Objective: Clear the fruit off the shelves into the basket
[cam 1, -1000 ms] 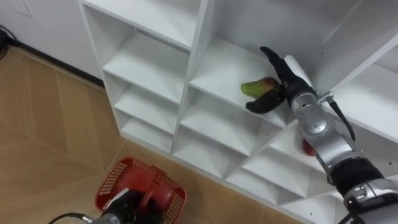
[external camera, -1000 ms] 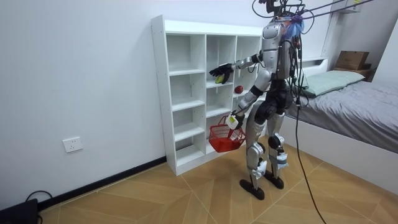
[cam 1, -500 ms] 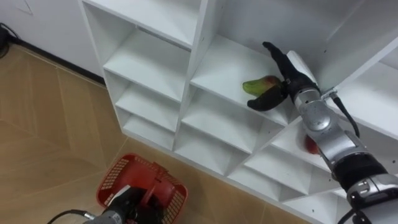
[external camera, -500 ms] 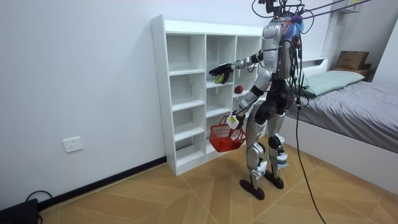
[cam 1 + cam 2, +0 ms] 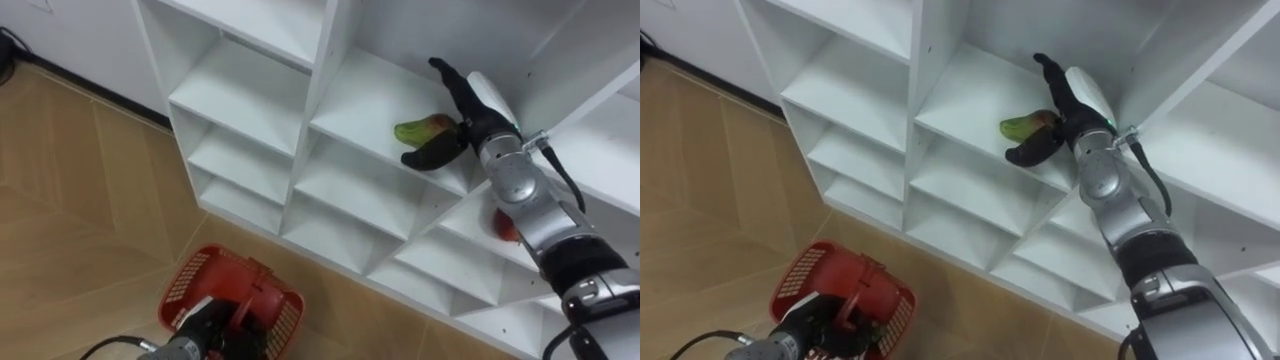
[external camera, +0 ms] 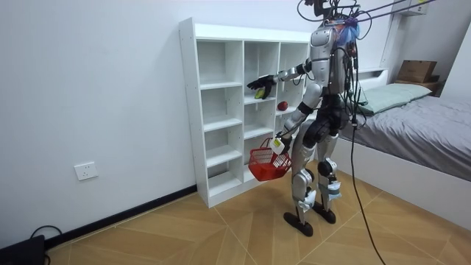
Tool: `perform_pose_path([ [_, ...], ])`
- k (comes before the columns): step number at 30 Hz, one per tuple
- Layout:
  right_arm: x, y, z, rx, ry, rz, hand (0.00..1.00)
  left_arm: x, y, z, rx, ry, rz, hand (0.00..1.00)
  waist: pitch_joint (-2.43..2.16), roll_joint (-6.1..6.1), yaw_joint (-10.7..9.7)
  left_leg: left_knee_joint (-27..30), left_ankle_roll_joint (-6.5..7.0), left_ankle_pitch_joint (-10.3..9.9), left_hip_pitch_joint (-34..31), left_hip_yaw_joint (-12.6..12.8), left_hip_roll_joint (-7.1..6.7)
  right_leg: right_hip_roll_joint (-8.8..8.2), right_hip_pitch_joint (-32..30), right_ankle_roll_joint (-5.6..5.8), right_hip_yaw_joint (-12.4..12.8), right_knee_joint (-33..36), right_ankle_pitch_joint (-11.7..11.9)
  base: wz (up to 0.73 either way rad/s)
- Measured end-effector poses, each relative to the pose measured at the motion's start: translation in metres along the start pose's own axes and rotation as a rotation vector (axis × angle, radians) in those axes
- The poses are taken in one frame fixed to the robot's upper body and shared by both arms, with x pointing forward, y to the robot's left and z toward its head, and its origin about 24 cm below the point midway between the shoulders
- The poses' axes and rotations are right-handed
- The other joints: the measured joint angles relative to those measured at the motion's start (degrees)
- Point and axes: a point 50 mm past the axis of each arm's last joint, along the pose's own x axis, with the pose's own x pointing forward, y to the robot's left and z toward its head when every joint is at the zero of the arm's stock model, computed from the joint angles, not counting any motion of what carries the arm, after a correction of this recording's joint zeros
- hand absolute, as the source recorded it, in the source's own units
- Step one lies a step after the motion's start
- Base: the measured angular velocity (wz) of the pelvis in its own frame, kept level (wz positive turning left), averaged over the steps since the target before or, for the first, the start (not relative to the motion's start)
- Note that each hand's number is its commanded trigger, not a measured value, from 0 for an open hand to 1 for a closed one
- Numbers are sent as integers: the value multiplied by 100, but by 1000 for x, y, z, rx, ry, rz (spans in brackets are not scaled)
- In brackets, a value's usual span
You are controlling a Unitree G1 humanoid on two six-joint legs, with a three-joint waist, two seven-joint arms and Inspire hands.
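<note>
— Where was the fruit?

— The mango [image 5: 418, 128] lay on its side on a shelf [image 5: 350, 100] in the middle column of the white closet [image 6: 188, 110], near the shelf's front edge. My right robot hand [image 5: 468, 112] was open around it, fingers straight behind it and thumb spread in front, with the fruit in the gap between. I couldn't tell whether either touched the skin.

— How did you expect it to handle?

— Light enough for one hand, I judged. Its smooth skin and rounded shape made it likely to roll away or slip from a loose hold. It was probably firm, but it would bruise if squeezed hard. I meant to take it across the thick middle, thumb and fingers on opposite flanks, not by the tapering green end, and to close gently.

— And around it?

— A red fruit [image 5: 503, 228] sat on the shelf below, partly behind my forearm. Down near the floor, my left robot hand [image 5: 210, 328] was closed round the handle of the red basket [image 5: 185, 285], well apart from the mango.
</note>
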Motion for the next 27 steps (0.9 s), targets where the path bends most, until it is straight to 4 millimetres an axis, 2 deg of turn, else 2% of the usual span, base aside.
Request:
perform_pose_path([
  [23,3,-2,-6,13,58,75,0,1,-2,-1,3,13,-1,100,-14,41,28,12,29,41,26,7,-15,-32,-5,6,0,95,5,0],
  [25,3,-2,-6,17,63,85,15,1,-2,-1,3,13,0,100,-16,43,26,11,30,48,30,6,-17,-33,-2,6,0,95,5,0],
  [26,4,-2,-6,19,66,93,26,1,-2,0,3,13,0,100,-17,44,25,10,29,53,32,6,-17,-33,0,6,0,97,5,0],
  [27,4,-2,-6,19,66,97,53,1,-2,0,4,13,0,100,-17,45,25,10,29,56,32,5,-17,-33,0,6,0,97,5,0],
])
